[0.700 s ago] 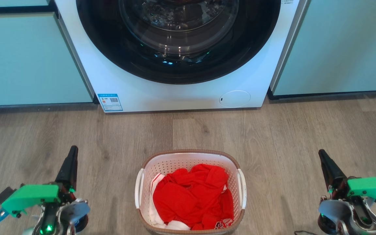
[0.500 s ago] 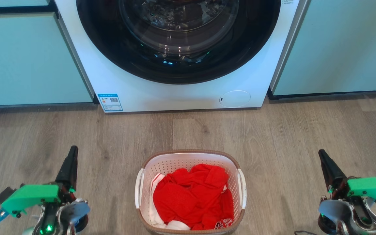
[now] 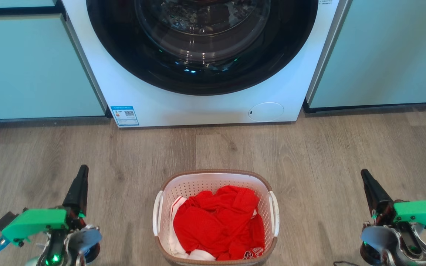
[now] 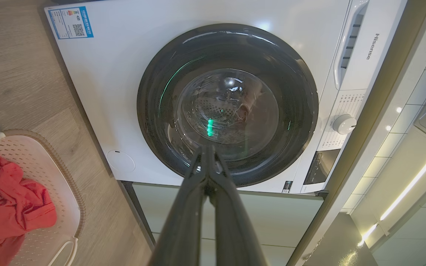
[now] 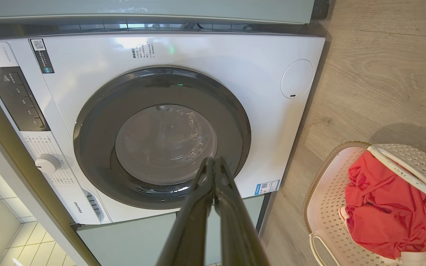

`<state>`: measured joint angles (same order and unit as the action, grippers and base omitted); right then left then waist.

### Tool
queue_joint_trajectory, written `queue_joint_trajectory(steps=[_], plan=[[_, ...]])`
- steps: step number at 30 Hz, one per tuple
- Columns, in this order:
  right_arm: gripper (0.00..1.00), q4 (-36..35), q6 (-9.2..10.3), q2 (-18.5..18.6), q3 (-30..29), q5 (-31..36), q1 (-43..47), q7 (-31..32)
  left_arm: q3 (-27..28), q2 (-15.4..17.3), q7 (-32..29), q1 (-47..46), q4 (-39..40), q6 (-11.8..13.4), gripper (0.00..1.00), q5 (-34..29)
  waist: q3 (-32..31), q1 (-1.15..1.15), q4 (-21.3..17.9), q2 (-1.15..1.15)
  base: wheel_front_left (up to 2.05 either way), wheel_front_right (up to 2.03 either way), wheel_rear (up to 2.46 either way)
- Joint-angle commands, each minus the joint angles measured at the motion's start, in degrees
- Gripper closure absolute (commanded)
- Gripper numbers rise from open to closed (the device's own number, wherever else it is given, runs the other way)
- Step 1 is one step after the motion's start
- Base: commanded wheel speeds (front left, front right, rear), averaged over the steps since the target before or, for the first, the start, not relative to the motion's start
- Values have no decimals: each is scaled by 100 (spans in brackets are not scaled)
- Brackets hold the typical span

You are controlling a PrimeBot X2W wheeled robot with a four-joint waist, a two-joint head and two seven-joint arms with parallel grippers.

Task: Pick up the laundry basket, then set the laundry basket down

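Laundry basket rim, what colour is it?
The rim is brown with a woven look, on the small white perforated plastic laundry basket. Head view shows it best.

Either side of the laundry basket the floor lies open; the washing machine apparently stands well beyond.

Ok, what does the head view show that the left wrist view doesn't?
Head view, not the left wrist view: the right claw, shut, and the whole laundry basket on the floor with both white handles visible. Left wrist view, not the head view: the washing machine's white dial, drawer handle and Hisense name. Both: the machine's round door, its blue label, the red clothes in the basket, the wood floor and the shut left claw.
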<state>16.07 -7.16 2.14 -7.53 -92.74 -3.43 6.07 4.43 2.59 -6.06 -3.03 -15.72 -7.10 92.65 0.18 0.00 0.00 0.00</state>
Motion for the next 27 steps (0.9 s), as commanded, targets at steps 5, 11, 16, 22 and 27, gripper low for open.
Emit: queue_joint_trajectory(steps=[5,11,16,22,27], plan=[[100,-204,-33,74,103,56,-275,40,207,29,-41,-315,169,-39,100,-47,0,0,0,0,0,0,0],[100,-204,-33,74,103,56,-275,40,207,29,-41,-315,169,-39,100,-47,0,0,0,0,0,0,0],[100,-204,-33,74,103,56,-275,40,207,29,-41,-315,169,-39,100,-47,0,0,0,0,0,0,0],[100,-204,-33,74,103,56,-275,40,207,29,-41,-315,169,-39,100,-47,0,0,0,0,0,0,0],[0,208,1,-14,26,-1,86,-7,-21,-8,11,108,-203,5,0,0,0,0,0,0,0,0,0]])
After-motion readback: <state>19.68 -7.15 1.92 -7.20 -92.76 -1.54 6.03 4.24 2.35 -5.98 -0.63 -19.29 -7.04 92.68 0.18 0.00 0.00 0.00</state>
